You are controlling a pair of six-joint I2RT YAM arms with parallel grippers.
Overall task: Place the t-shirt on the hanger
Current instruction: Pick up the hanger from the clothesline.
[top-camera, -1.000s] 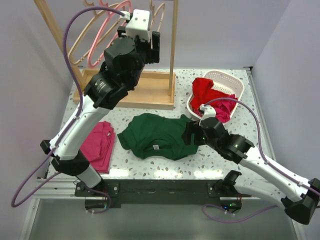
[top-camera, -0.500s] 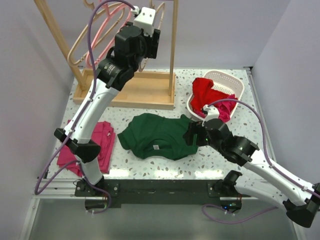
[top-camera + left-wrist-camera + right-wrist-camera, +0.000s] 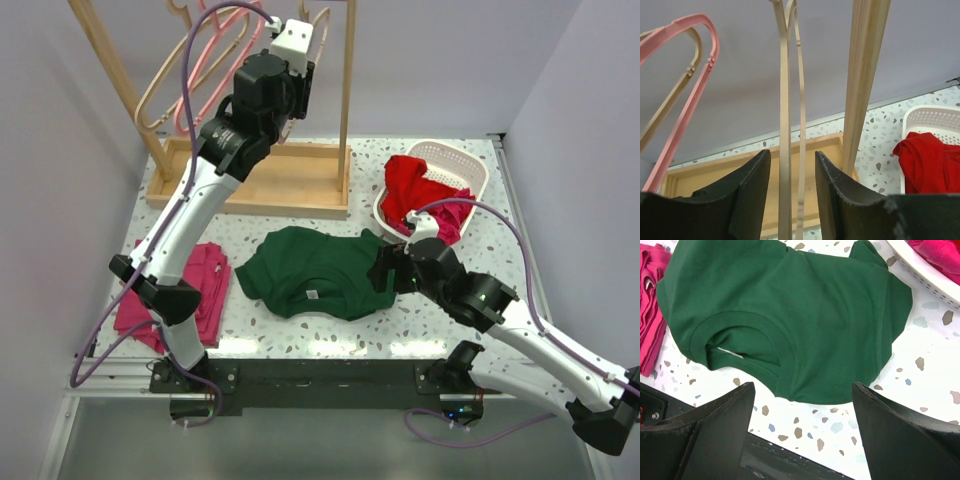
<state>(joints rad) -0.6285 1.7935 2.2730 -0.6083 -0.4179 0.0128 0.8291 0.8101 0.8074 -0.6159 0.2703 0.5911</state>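
Overhead, the t-shirt (image 3: 310, 270) lay spread flat on the speckled table (image 3: 400, 322), in front of the wooden rack base (image 3: 290, 182) and between the folded magenta-pink garment (image 3: 205, 285) on its left and the white basket (image 3: 452, 155) on its right. Its neck opening faced the near edge, and the white label (image 3: 730, 351) showed inside the collar. One sleeve reached toward the basket, which held a red garment (image 3: 410, 185) draped over its rim. The hanger (image 3: 785, 125) hung from the rack, just beside the upright post (image 3: 865, 75), with its two thin wooden strips running nearly vertical in the left wrist view. The left gripper (image 3: 791, 200) was raised to the rack with its jaws apart, one finger on either side of those strips; I saw a gap on both sides and no contact. A pink hanger (image 3: 690, 100) and a second beige hanger (image 3: 670, 110) hung together further left, apart from the gripper. The right gripper (image 3: 801, 390) hovered low over the shirt's right half near the collar, jaws spread wide and holding nothing, with green cloth and bare table visible between the fingers (image 3: 720, 430). Nothing of the shirt was lifted.
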